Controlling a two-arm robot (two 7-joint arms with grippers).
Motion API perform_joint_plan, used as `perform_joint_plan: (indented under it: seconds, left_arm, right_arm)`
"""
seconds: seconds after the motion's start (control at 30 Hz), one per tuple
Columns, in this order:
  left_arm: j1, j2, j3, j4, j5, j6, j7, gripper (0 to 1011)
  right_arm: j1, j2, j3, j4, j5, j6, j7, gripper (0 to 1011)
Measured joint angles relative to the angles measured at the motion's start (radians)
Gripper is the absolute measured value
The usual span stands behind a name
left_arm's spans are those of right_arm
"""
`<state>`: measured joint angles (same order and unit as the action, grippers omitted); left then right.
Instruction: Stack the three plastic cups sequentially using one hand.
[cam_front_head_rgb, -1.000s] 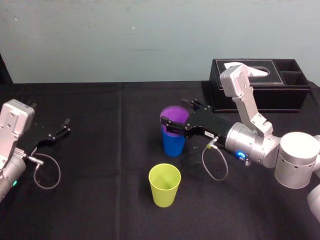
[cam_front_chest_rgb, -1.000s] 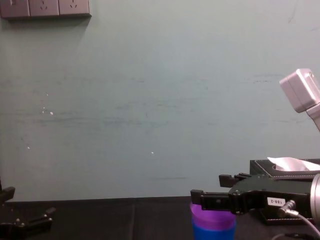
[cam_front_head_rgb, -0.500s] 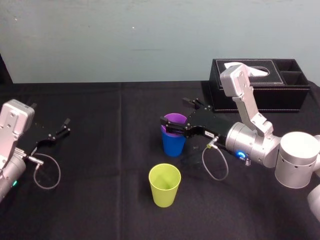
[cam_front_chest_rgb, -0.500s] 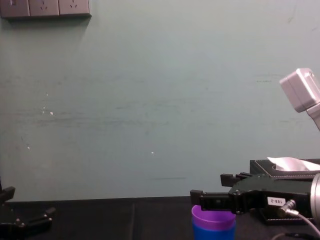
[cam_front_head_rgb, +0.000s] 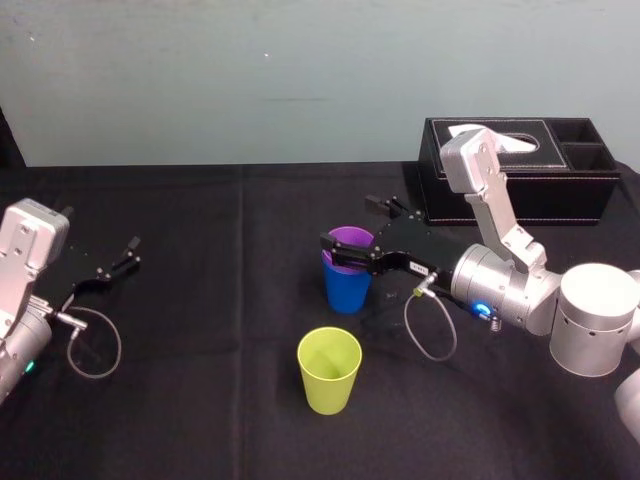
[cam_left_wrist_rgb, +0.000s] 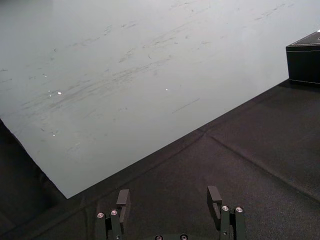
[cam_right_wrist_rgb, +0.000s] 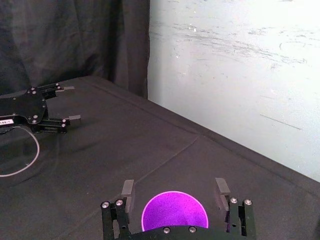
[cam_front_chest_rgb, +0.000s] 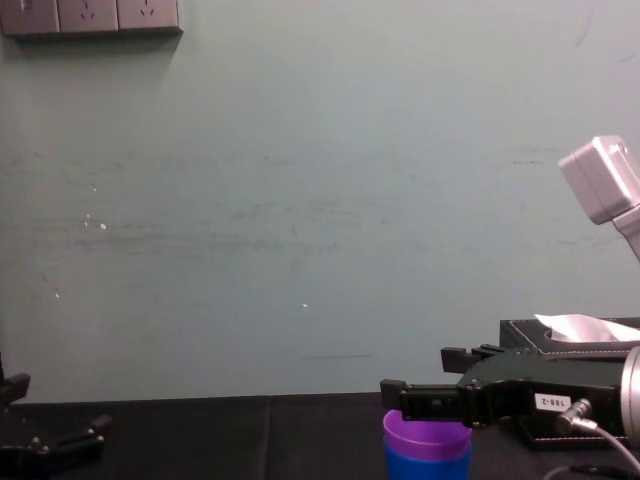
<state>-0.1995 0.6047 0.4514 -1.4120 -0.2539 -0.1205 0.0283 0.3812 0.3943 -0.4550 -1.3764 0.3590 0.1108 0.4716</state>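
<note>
The right gripper (cam_front_head_rgb: 348, 224) is straddling the purple cup (cam_front_head_rgb: 350, 241), which is nested in the blue cup (cam_front_head_rgb: 345, 290). It is wide open and holding nothing. Fetching the yellow-green cup (cam_front_head_rgb: 329, 370) likely comes next. The left gripper (cam_front_head_rgb: 130, 253) is idling open, far left.

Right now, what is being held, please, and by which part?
Nothing. The right gripper stands open around the purple cup, clear of its rim; the left gripper is empty.

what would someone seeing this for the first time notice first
Most striking is the purple cup nested in the blue cup at the table's centre, with the right gripper open astride the purple rim. The yellow-green cup stands alone nearer the robot, and the left gripper rests open at the far left.
</note>
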Motion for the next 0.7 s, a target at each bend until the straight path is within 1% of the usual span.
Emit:
perform_joint_plan:
  seconds: [0.6,0.7]
  left_arm:
    - [0.000,0.000,0.000,0.000,0.000,0.000,0.000,1011]
    - [0.000,0.000,0.000,0.000,0.000,0.000,0.000,1012]
  right_arm:
    - [0.000,0.000,0.000,0.000,0.000,0.001,0.000,1000]
    - [-0.006,0.007,0.000,-0.014,0.003,0.005,0.005,1000]
